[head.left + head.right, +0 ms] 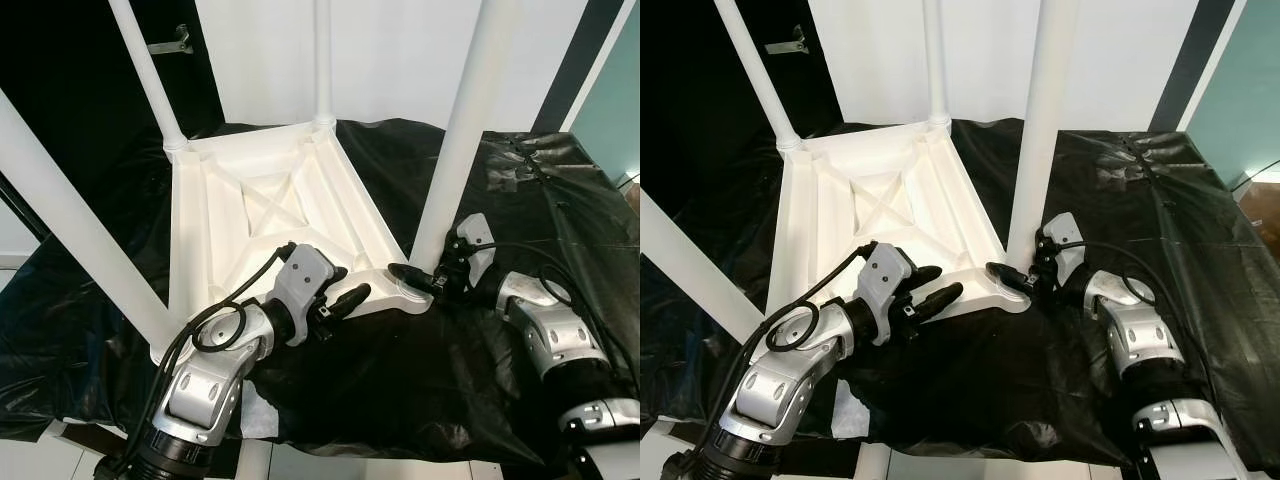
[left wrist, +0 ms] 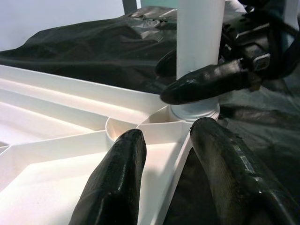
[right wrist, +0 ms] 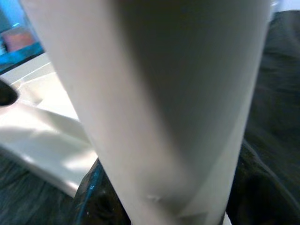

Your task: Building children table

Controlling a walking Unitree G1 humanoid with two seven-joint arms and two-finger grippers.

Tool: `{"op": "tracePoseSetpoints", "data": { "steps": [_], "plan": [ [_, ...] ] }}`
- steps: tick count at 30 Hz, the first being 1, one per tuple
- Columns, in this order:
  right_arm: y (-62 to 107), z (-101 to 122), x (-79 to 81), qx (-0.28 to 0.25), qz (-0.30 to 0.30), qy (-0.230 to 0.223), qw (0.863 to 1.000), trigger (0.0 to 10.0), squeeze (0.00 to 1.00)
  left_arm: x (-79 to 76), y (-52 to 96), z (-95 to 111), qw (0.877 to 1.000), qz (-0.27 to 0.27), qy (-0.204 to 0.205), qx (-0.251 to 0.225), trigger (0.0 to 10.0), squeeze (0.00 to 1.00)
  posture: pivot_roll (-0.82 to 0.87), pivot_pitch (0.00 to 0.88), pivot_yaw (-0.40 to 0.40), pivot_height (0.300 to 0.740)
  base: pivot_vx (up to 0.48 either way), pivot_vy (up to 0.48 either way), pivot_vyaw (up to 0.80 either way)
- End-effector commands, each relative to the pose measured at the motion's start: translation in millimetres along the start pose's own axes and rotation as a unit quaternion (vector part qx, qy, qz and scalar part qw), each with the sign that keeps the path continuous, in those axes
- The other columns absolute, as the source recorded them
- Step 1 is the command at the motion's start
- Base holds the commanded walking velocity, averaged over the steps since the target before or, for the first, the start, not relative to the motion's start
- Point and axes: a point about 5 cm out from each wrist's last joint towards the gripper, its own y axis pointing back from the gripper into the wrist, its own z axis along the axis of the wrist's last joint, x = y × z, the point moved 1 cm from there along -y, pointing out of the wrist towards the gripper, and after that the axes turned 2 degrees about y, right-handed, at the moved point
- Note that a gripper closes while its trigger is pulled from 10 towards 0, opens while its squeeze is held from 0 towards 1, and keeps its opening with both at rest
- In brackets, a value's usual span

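A white plastic children's table lies upside down on a black sheet. Its legs stand up from the corners: two far ones, a near left one and a near right one. My left gripper is open, its fingers spread over the table's rim close to the near right corner. My right gripper reaches in from the right and is around the base of the near right leg, one finger in front of the leg and one behind.
The black plastic sheet covers the whole work surface, wrinkled and taped at the right. A white wall stands behind, a dark opening with a metal bracket at the far left, a teal panel at the right. The surface's front edge runs just below my arms.
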Motion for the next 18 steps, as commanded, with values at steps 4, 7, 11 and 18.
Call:
{"op": "tracePoseSetpoints", "data": {
  "steps": [4,7,11,18],
  "plan": [
    [-1.3,-4.8,5.0,0.008,-0.073,-0.003,0.997,10.0,0.0,-0.2,1.1,1.0,1.0,0.007,0.001,-0.001,10.0,0.0,-0.05,0.01,0.017,0.74,0.0,0.0,0.0],
    [-5.0,-5.6,13.3,0.005,-0.13,-0.022,0.991,10.0,0.0,-0.5,1.8,0.4,1.0,0.005,0.002,0.001,10.0,0.0,-0.06,0.012,0.021,0.74,0.0,0.0,0.0],
    [-10.3,-9.6,27.0,0.015,-0.251,-0.068,0.965,10.0,0.0,-0.4,3.3,-0.2,1.0,0.003,0.002,0.003,10.0,0.0,-0.05,0.015,0.023,0.74,0.0,0.0,0.0],
    [-12.0,-14.4,41.4,0.037,-0.383,-0.085,0.919,10.0,0.0,-2.5,3.2,-1.4,1.0,0.0,0.003,0.004,10.0,0.0,-0.05,0.012,0.017,0.74,0.0,0.0,0.0]
  ]
}}
